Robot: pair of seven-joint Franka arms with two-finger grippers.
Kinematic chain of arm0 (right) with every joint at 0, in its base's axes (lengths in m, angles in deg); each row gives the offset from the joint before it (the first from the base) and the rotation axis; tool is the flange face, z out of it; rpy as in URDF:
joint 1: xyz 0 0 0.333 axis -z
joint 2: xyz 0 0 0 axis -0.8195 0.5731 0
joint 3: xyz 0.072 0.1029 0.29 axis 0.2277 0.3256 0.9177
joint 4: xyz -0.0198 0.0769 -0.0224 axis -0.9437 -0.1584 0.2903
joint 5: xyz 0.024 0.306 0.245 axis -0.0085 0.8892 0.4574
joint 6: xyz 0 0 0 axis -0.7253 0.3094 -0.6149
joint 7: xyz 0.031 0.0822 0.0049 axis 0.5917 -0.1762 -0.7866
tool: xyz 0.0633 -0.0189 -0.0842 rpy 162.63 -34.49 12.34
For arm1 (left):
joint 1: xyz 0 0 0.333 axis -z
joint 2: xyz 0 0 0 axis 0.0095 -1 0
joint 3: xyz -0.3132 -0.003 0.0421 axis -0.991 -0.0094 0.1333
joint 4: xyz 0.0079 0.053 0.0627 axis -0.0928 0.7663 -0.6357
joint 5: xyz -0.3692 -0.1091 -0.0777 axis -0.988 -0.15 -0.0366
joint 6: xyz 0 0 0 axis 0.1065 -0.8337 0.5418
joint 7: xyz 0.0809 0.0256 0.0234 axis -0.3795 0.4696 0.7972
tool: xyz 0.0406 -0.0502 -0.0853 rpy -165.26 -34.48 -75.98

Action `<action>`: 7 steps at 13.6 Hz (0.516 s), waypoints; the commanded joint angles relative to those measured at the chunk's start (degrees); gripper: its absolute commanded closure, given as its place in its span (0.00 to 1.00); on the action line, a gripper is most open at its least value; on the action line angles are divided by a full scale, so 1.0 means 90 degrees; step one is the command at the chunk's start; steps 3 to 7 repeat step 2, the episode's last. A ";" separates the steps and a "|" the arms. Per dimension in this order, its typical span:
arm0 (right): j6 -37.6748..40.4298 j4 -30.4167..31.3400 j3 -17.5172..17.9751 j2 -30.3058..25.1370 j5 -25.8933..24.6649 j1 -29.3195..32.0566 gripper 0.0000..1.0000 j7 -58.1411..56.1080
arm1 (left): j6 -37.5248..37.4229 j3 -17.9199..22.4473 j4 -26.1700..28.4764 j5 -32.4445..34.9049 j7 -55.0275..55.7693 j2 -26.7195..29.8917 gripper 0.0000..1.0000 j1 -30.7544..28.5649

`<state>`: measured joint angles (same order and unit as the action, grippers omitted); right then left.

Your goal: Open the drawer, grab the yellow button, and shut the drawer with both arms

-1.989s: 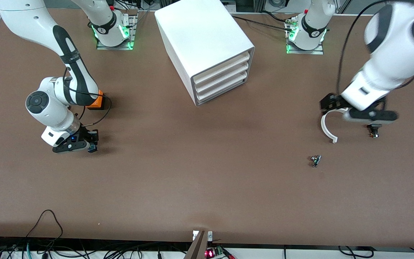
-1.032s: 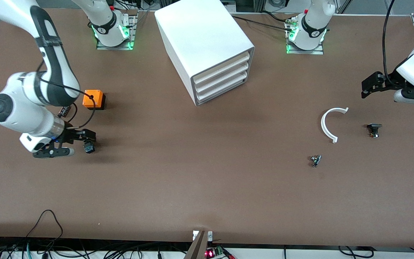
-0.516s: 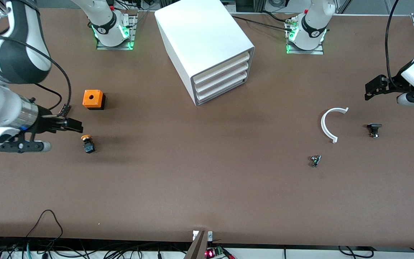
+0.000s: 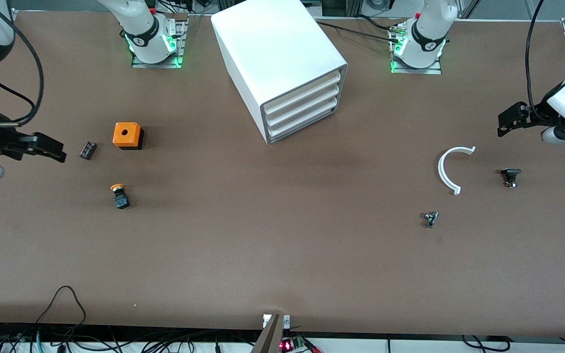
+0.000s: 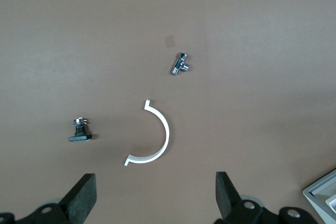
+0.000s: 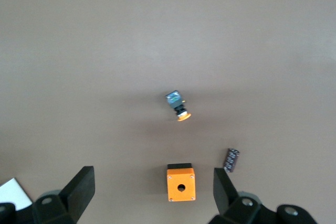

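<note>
The drawer [image 4: 302,92], the top one of three fronts in the white cabinet [image 4: 272,44], is shut. The button [image 4: 119,196] lies on the table, nearer to the front camera than the orange cube [image 4: 127,135]. It also shows in the right wrist view [image 6: 178,106]. My right gripper [image 4: 49,148] is open and empty, up over the table at the right arm's end, apart from the button; in its own view [image 6: 152,192] the jaws stand wide. My left gripper [image 4: 510,120] is open and empty over the left arm's end, and also shows in its own view [image 5: 156,203].
A small black cylinder [image 4: 87,150] lies beside the orange cube [image 6: 180,184]. A white arc [image 4: 447,169], a small black part [image 4: 510,176] and a small metal part [image 4: 430,218] lie toward the left arm's end. Cables hang at the table's front edge.
My right gripper has let go of the button and drawn up and away toward the table's end. My left gripper left the white arc earlier and now holds still.
</note>
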<state>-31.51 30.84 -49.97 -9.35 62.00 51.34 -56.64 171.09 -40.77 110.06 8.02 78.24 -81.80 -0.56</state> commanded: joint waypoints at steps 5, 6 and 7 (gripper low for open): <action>0.0474 0.0003 -0.0417 -0.0166 -0.0028 0.0059 0.00 0.0099 | -0.0170 -0.0010 -0.0158 0.0036 -0.0096 -0.0041 0.00 0.0006; 0.0474 0.0003 -0.0417 -0.0166 -0.0028 0.0059 0.00 0.0099 | -0.0170 -0.0010 -0.0158 0.0036 -0.0096 -0.0041 0.00 0.0006; 0.0474 0.0003 -0.0417 -0.0166 -0.0028 0.0059 0.00 0.0099 | -0.0170 -0.0010 -0.0158 0.0036 -0.0096 -0.0041 0.00 0.0006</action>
